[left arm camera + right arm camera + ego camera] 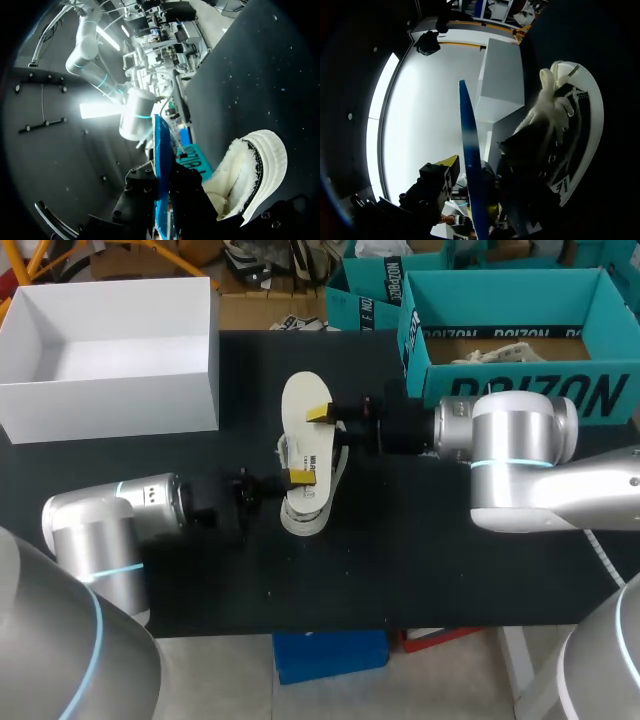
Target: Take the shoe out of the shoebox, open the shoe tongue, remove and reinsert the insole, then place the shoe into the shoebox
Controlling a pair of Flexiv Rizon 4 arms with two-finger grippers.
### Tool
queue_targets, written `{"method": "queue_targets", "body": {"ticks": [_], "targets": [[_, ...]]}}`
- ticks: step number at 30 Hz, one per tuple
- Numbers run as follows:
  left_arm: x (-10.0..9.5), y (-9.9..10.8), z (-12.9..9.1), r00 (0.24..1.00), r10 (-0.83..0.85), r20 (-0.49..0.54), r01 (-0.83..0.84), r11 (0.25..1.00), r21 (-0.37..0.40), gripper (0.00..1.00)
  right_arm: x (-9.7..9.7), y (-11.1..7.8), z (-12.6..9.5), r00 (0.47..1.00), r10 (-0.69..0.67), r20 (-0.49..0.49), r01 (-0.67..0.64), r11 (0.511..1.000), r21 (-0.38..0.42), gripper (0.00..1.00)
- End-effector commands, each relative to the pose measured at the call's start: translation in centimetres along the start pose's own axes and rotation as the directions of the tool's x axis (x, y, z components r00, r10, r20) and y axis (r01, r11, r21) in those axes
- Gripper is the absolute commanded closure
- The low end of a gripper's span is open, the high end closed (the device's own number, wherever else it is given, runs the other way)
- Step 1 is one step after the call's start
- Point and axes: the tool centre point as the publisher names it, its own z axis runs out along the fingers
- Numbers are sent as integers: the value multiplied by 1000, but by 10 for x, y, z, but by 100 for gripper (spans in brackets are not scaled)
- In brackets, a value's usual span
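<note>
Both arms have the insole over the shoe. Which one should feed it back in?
Probably left. Its jaws grip the insole end lying over the shoe, with the fleecy opening right beside them. The right jaws hold the far end, past the shoe.

Beside our left claw [164,192] the shoe [267,165] shows a smooth white shell and a fluffy, woolly lining. The insole [303,405] in that claw looks matt white on one face, smooth blue on the other. Our desk [450,570] is matt black, the box [110,405] plain white card, the arms [100,530] satin grey.
</note>
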Motion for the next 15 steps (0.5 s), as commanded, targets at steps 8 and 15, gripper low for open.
{"method": "queue_targets", "body": {"ticks": [8, 15], "targets": [[-1, -2, 0, 1000, 3, -5, -3, 1000, -3, 100, -1, -2, -10, 1000, 1, 13, 0, 1000, -13, 57], [-1, -2, 0, 1000, 3, -5, -3, 1000, -3, 100, -2, -4, -8, 1000, -4, 6, 4, 1000, 24, 100]]}}
